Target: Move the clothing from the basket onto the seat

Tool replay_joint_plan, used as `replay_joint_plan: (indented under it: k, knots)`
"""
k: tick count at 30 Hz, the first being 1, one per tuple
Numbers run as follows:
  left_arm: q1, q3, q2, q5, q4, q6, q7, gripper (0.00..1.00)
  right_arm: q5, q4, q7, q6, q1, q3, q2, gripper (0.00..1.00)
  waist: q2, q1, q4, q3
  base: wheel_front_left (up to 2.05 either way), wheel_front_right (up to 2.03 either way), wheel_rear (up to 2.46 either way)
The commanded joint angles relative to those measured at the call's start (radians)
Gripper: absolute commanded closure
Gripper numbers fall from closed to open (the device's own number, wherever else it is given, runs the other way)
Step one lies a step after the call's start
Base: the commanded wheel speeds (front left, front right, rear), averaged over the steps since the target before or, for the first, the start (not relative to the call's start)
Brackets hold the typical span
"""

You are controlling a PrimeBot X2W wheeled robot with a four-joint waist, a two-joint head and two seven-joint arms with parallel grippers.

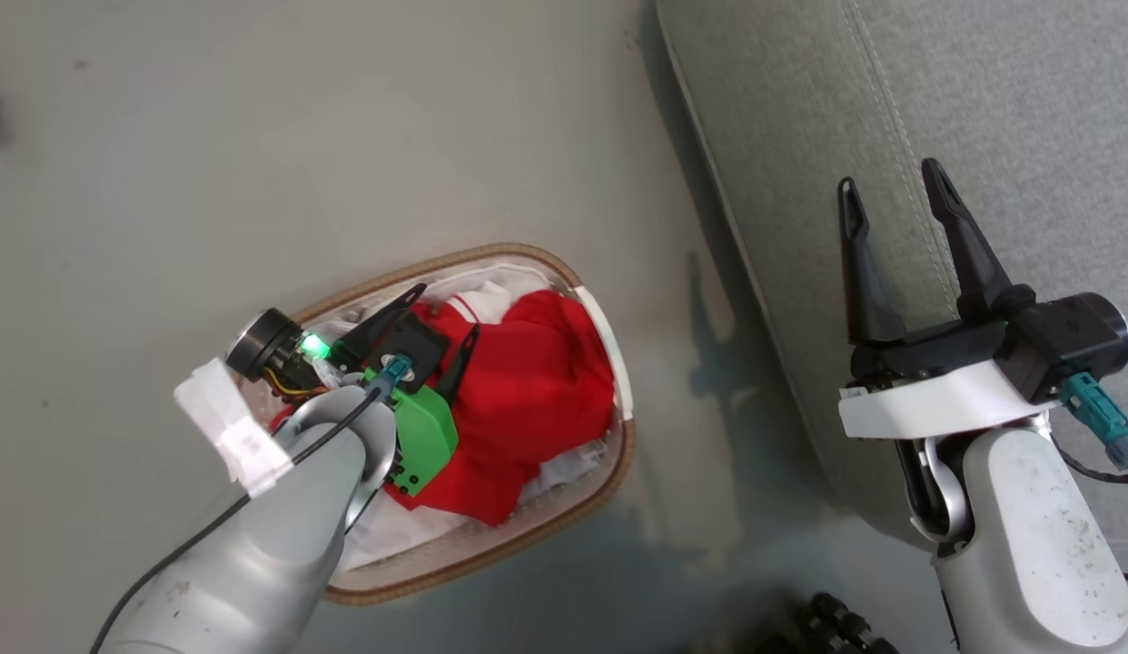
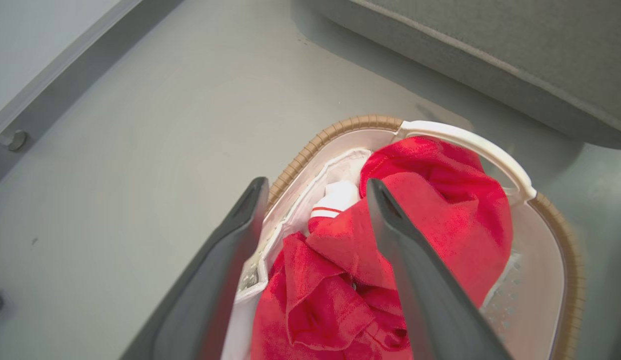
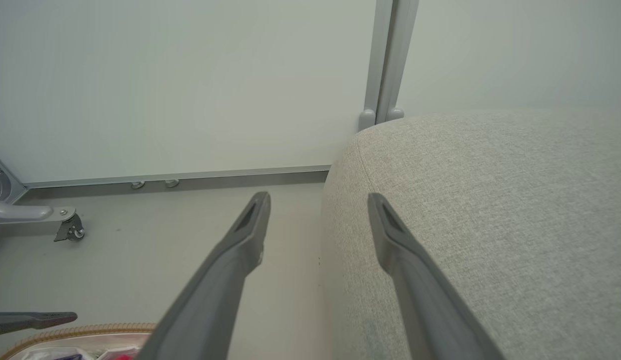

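Left gripper [image 1: 446,311] spread wide, holding nothing, lowered over the clothing [image 1: 537,381]; contact with the fabric impossible to tell. Red garments heaped inside the basket [image 1: 623,463], white liner [image 1: 564,472] showing beneath and around them. Basket on the grey floor [image 1: 255,136], just beside the seat [image 1: 891,82]. Right gripper [image 1: 889,177] likewise open and empty, fingers over the seat's edge, well apart from the basket. Pale wall [image 3: 190,85] behind the cushion in the right wrist view.
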Motion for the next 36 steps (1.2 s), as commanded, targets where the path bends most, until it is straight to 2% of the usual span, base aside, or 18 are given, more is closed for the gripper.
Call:
replay_joint_plan:
  k: [1, 6, 10, 16, 22, 23, 24, 25, 26, 30, 36]
  knots:
    - [-0.033, -0.030, 0.013, -0.018, 0.013, -0.002, 0.013, 0.00, 0.008, -0.009, -0.005, -0.001, -0.017, 0.004, -0.002, 0.00, 0.0000, -0.0002, -0.098, 0.104, 0.00, 0.00, 0.00]
    - [-0.108, -0.194, 0.031, -0.116, 0.055, -0.001, 0.090, 0.00, 0.035, -0.018, -0.005, -0.001, -0.029, 0.033, -0.002, 0.00, 0.0000, -0.0002, -0.134, 0.146, 0.00, 0.00, 0.00]
    - [-0.157, -0.280, 0.046, -0.187, 0.071, 0.000, 0.157, 0.00, 0.053, -0.022, -0.005, -0.001, -0.035, 0.056, -0.002, 0.00, 0.0000, -0.0002, -0.155, 0.170, 0.00, 0.00, 0.00]
    - [-0.232, -0.334, 0.068, -0.256, 0.146, 0.000, 0.300, 0.00, 0.068, -0.027, -0.005, -0.001, -0.036, 0.090, -0.002, 0.00, 0.0000, -0.0002, -0.173, 0.188, 0.00, 0.00, 0.00]
    - [-0.222, -0.354, 0.038, -0.319, 0.183, 0.000, 0.415, 0.00, 0.066, -0.028, -0.005, -0.001, -0.032, 0.122, -0.002, 0.00, 0.0000, -0.0002, -0.171, 0.190, 0.00, 0.00, 0.00]
    - [-0.216, -0.361, 0.038, -0.329, 0.178, 0.000, 0.422, 0.13, 0.065, -0.027, -0.005, -0.001, -0.032, 0.124, -0.002, 0.00, 0.0000, -0.0002, -0.169, 0.189, 0.00, 0.00, 0.00]
    - [-0.209, -0.369, 0.038, -0.342, 0.171, 0.000, 0.432, 0.55, 0.064, -0.027, -0.005, -0.001, -0.031, 0.125, -0.002, 0.00, 0.0000, -0.0002, -0.167, 0.188, 0.00, 0.00, 0.00]
    - [-0.204, -0.375, 0.040, -0.350, 0.164, 0.000, 0.435, 0.67, 0.064, -0.026, -0.005, -0.001, -0.030, 0.126, -0.002, 0.00, 0.0000, -0.0002, -0.165, 0.186, 0.00, 0.00, 0.00]
    - [-0.203, -0.383, 0.043, -0.357, 0.157, 0.000, 0.435, 1.00, 0.062, -0.025, -0.005, -0.001, -0.030, 0.126, -0.002, 0.00, 0.0000, -0.0002, -0.162, 0.183, 0.00, 0.00, 0.00]
    - [-0.185, -0.408, 0.049, -0.382, 0.132, 0.000, 0.413, 1.00, 0.053, -0.016, -0.005, -0.001, -0.028, 0.124, -0.003, 0.00, 0.0000, -0.0002, -0.147, 0.164, 0.00, 0.00, 0.00]
    - [-0.142, -0.396, 0.041, -0.424, 0.109, 0.000, 0.308, 1.00, 0.029, 0.000, -0.005, -0.001, -0.008, 0.104, -0.003, 0.00, 0.0000, -0.0002, -0.107, 0.106, 0.00, 0.00, 0.00]
